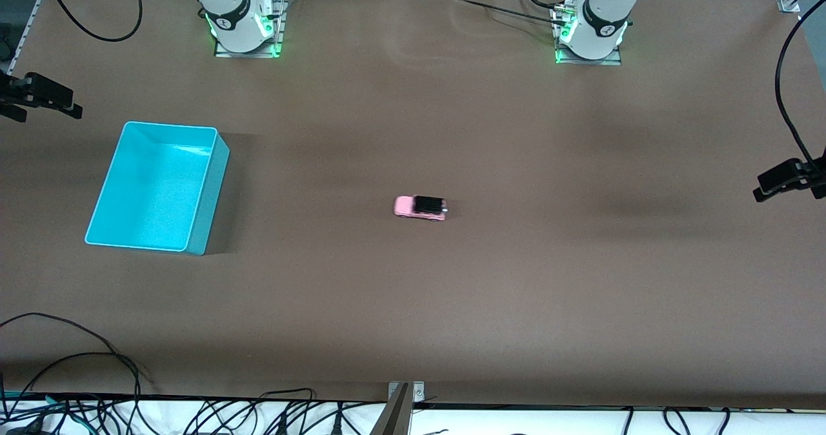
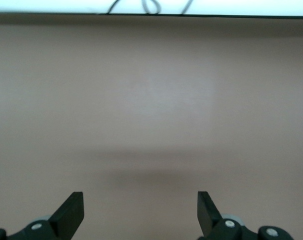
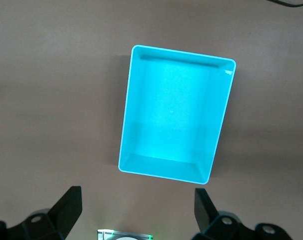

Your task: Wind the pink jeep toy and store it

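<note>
Fingers on both grippers stand wide apart with nothing held: my left gripper [image 2: 140,212] hangs over bare worktop [image 1: 516,293], my right gripper [image 3: 137,210] over the empty cyan bin [image 3: 127,115]. Out mid-worktop the pink jeep toy [image 1: 419,207] sits on its wheels, well apart from the bin. I judge I should descend squarely and pinch its sides.

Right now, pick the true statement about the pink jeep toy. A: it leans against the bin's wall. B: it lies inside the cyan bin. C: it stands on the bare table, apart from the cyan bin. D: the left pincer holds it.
C: the pink jeep toy stands on its wheels on the brown table, well apart from the cyan bin, which holds nothing.
</note>
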Tool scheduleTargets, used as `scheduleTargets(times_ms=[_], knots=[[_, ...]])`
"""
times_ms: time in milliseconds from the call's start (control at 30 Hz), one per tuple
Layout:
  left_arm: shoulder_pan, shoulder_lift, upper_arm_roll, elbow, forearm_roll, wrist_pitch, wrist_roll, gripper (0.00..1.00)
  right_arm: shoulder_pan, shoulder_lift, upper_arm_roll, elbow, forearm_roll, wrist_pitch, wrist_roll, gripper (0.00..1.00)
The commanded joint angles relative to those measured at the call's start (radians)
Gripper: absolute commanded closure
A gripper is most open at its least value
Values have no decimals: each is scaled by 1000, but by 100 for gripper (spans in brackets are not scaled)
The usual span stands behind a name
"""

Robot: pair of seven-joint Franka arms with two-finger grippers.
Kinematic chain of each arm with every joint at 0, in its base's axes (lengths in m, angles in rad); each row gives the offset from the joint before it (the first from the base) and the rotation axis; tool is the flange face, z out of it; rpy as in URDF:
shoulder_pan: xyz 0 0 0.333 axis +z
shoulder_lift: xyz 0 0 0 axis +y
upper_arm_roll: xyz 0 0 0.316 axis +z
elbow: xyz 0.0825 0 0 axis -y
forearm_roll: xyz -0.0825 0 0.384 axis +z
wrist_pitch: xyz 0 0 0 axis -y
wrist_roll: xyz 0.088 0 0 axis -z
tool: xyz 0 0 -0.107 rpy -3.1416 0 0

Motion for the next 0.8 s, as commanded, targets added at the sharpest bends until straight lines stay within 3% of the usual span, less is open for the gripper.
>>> scheduleTargets(times_ms=[0,367,767], knots=[[0,-43,-29,8,-20,-26,36,0,-2,1,2,15,-2,-16,12,0],[11,-26,-38,-55,-20,-22,27,0,2,4,5,12,-22,-35,17,0],[3,-23,-38,-63,-10,-20,26,0,3,7,6,12,-36,-38,36,0]])
